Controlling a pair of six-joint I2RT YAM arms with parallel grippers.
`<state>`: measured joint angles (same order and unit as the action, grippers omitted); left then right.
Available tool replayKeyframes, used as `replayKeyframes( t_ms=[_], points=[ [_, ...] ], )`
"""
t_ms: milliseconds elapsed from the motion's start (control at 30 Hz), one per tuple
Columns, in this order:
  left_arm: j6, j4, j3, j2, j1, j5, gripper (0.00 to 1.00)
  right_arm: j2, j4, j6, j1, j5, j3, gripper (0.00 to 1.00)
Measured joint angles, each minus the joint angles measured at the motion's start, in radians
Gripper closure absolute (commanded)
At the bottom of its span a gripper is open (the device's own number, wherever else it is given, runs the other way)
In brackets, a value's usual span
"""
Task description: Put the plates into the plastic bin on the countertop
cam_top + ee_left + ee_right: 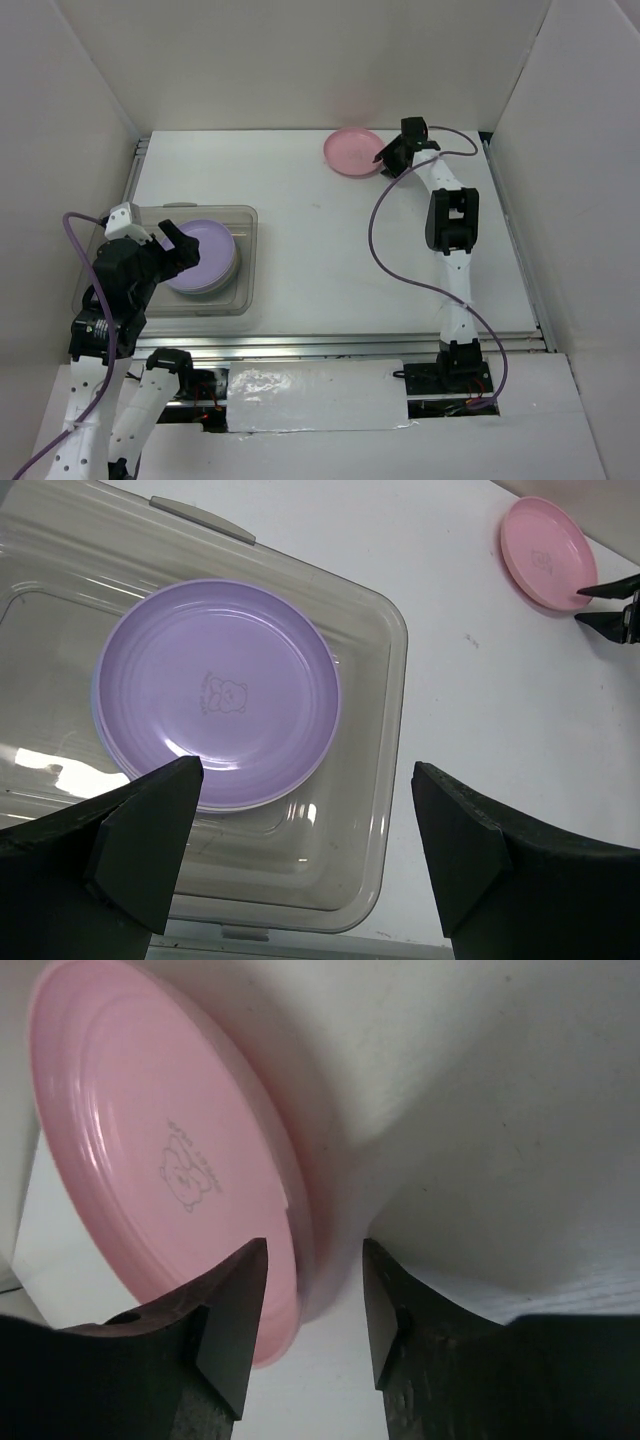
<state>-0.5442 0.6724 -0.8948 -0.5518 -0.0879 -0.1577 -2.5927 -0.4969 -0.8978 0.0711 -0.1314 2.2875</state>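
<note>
white table (330, 250) boxed in by plain white walls (300, 60), clear plastic bin (246, 262) at lower left of the overhead frame holding a purple plate (200, 255), left tool (308, 770) spread wide above it, pink plate (352, 152) at upper centre by the back wall, right tool (386, 160) with jaws apart astride its rim

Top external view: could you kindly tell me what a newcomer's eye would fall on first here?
The purple plate lying in the clear plastic bin at the near left, with the left claw hovering open above it. Then the pink plate at the far edge of the countertop, its rim between the open jaws of the right claw.
</note>
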Motion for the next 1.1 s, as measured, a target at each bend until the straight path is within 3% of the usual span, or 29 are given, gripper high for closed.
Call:
replayKeyframes(
  t_ms=[100, 233, 267, 400, 533, 667, 867, 1100],
  points=[
    [0.011, 0.0, 0.0, 0.0, 0.0, 0.0, 0.01, -0.003, -0.034, -0.004, -0.002, 0.008, 0.001, 0.65],
    [0.018, 0.0, 0.0, 0.0, 0.0, -0.001, 0.01, -0.005, -0.052, -0.001, -0.003, 0.01, 0.003, 0.98],
    [0.018, 0.0, 0.0, 0.001, 0.0, -0.001, 0.01, -0.005, -0.057, -0.003, -0.003, 0.01, 0.002, 1.0],
    [0.018, 0.0, 0.0, 0.011, 0.0, -0.002, 0.01, 0.032, 0.002, -0.011, -0.004, -0.009, -0.09, 1.0],
    [0.018, 0.001, 0.0, 0.015, 0.0, -0.019, 0.01, 0.223, 0.041, 0.003, 0.01, 0.028, -0.374, 1.0],
    [0.018, 0.001, 0.0, 0.044, 0.0, -0.032, 0.01, 0.423, -0.005, 0.053, 0.085, 0.102, -0.51, 1.0],
    [0.017, 0.0, 0.0, 0.089, 0.0, -0.04, 0.01, 0.682, -0.005, 0.14, 0.358, 0.169, -0.498, 1.0],
    [0.013, 0.006, 0.0, 0.119, 0.0, -0.056, 0.01, 0.651, -0.067, 0.186, 0.64, 0.159, -0.348, 1.0]
  ],
)
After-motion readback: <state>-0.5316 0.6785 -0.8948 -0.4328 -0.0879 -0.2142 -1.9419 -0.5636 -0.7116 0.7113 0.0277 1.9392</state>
